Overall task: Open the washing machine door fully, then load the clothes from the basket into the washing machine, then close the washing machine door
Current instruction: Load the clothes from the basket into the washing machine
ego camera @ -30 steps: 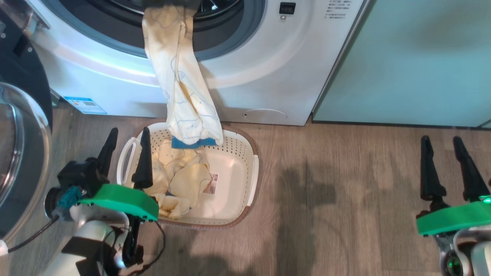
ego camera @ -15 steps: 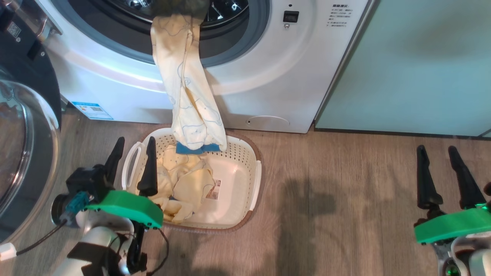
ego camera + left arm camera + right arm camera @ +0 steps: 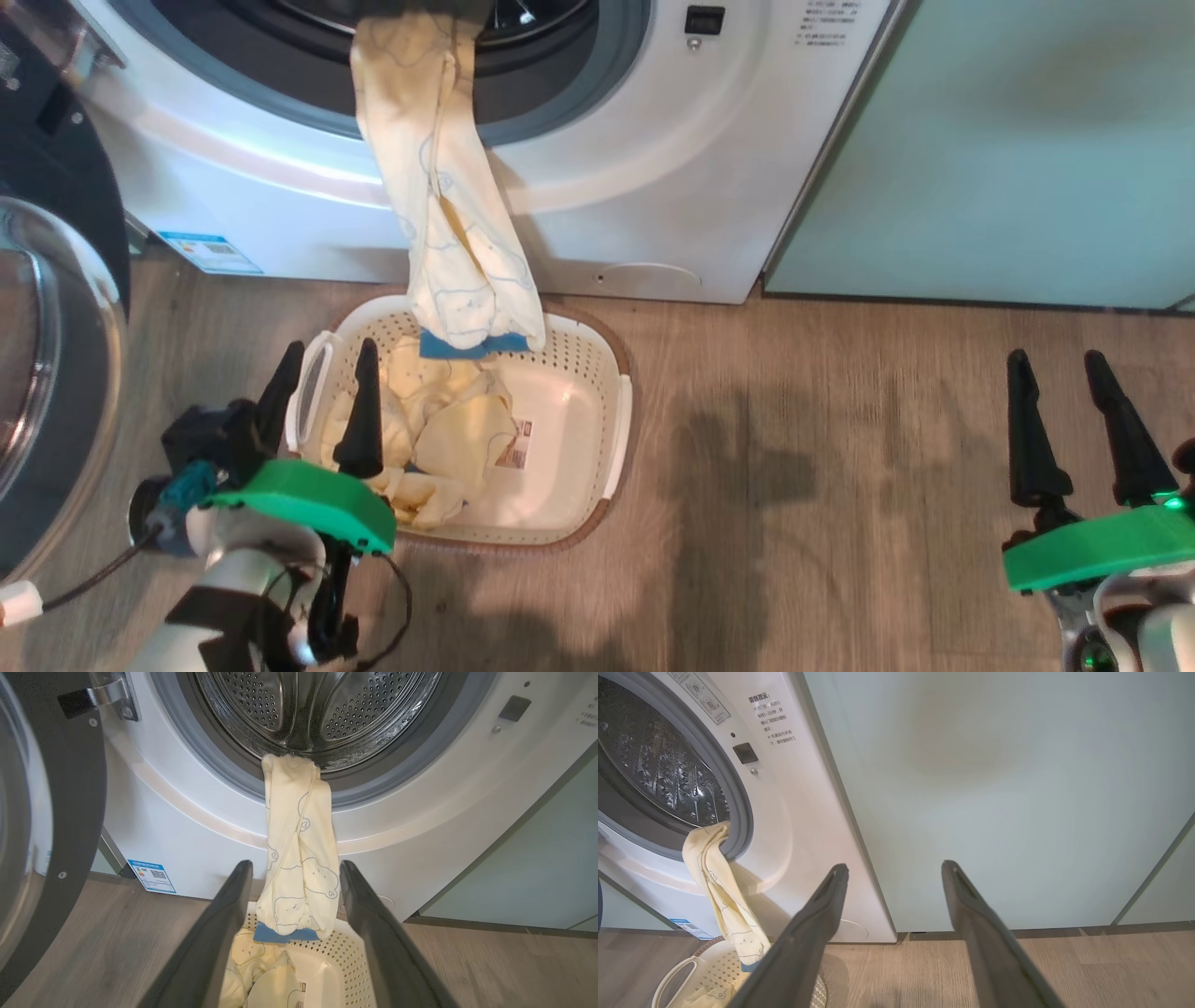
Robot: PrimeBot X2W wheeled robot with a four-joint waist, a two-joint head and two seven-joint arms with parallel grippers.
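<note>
- Far left: the washing machine door [image 3: 65, 187] stands swung open, glass bowl facing you, clear of the drum mouth [image 3: 317, 718].
- Left gripper [image 3: 331, 345]: jaws spread wide, nothing held. It hovers over the left end of the basket [image 3: 583, 359], fingers pointing toward the washing machine [image 3: 672, 168].
- The basket sits on the wood floor just in front of the machine. A heap of pale yellow clothes [image 3: 448, 429] lies in its left half; the right half shows the bare white bottom and a label sticker.
- Hanging garment [image 3: 448, 205]: one yellow bear-print piece is draped over the lower lip of the drum mouth. Its long axis runs near vertical, the top end just inside the drum and the blue cuff pointing down at the basket's back wall.
- Key relation: in the left wrist view this garment lies straight ahead, framed between the two fingers. You would approach forward and up, gripping across its long axis.
- Judgement: loading is partly done, and the trailing garment would foul door closing.
- Right gripper [image 3: 1054, 355]: jaws wide, empty, well apart from the basket, facing the pale green cabinet [image 3: 1008, 140]. The left arm is clearly nearer.
</note>
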